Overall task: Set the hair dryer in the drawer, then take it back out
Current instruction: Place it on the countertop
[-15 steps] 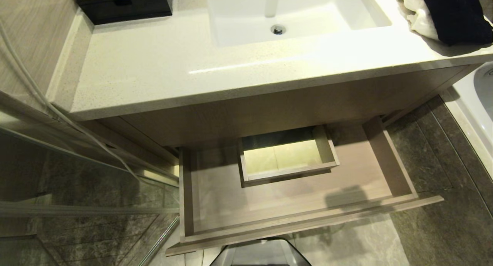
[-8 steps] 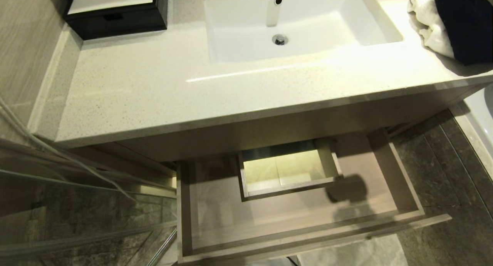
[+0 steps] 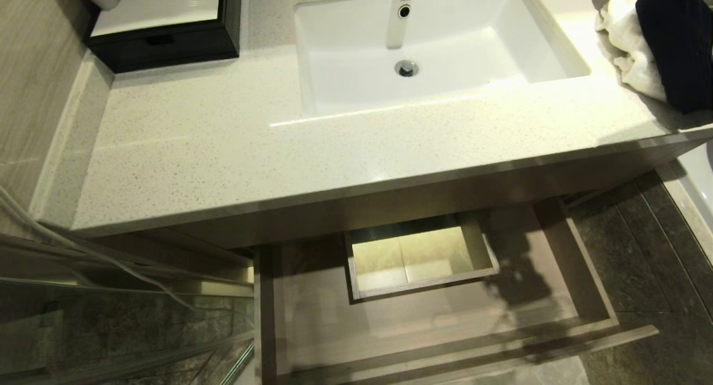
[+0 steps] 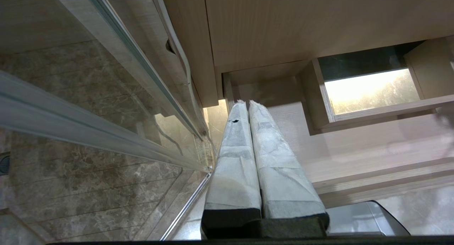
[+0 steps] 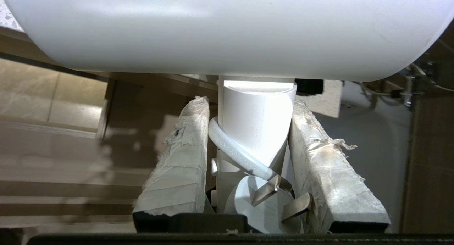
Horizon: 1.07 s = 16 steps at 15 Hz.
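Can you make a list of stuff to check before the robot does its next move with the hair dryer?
1. Drawer pulled open: ok.
2. Drawer floor free of other things: ok; only the boxed cutout stands at mid-back.
3. Hair dryer gripped: ok, the right gripper has its handle between both taped fingers.
4. Cord out of the way: cannot tell; it loops across the handle inside the grip, and the plug's prongs sit by one finger.
5. Left gripper out of the way: ok, shut, empty, beside the drawer's left end.
6. Dryer over the drawer: not yet.
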### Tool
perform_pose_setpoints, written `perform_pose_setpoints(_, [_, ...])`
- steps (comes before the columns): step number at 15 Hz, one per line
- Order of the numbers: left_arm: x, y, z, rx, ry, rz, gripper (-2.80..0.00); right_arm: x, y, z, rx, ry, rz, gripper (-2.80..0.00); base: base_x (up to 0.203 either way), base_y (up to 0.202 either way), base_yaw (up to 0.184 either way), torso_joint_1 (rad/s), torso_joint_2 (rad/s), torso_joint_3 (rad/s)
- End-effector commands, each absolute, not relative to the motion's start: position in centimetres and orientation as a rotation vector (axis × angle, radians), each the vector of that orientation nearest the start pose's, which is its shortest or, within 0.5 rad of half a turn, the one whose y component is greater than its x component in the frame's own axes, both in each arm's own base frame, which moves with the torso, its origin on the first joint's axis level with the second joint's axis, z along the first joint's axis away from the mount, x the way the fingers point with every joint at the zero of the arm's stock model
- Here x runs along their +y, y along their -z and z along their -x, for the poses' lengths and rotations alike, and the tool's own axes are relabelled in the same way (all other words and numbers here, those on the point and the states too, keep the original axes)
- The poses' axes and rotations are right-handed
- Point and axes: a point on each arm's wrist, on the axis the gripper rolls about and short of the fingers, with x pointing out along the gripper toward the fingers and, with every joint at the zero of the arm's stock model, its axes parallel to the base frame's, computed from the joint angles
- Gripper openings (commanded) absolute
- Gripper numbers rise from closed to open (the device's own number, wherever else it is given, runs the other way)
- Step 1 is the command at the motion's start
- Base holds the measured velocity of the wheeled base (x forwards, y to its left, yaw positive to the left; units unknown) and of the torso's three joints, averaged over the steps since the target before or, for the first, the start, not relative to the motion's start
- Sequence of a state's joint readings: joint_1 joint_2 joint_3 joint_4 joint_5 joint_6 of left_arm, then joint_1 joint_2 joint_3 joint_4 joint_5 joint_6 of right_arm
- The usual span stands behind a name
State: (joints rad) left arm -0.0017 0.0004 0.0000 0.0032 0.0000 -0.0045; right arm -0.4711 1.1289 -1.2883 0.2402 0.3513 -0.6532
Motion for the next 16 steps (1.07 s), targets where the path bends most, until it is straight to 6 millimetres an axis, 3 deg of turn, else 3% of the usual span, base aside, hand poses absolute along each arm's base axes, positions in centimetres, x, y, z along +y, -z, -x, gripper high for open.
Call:
perform_pose_setpoints(1, [0.0, -7.5, 2.3, 0.005, 0.0, 0.005, -2.8, -5.8, -36.4, -17.1, 0.154, -0.038, 0.601, -2.8, 0.0, 0.0, 0.0, 0.0, 0.0, 0.0])
perform_pose_setpoints(5, [0.0, -7.5, 2.3, 0.005, 0.0, 0.005, -2.8, -4.4, -36.2, -22.9, 0.141, -0.197, 0.628, -2.8, 0.0, 0.0, 0.0, 0.0, 0.0, 0.0])
perform_pose_setpoints(7, [0.0, -7.5, 2.3, 0.005, 0.0, 0.005, -2.8, -4.0, -36.3, -24.8, 0.118, -0.247, 0.676, -2.8, 0.0, 0.0, 0.0, 0.0, 0.0, 0.0])
perform_pose_setpoints(16, [0.0, -7.5, 2.3, 0.005, 0.0, 0.005, -2.8, -1.0, -35.6, -28.3, -0.049, -0.59, 0.844, -2.8, 0.0, 0.0, 0.0, 0.0, 0.0, 0.0])
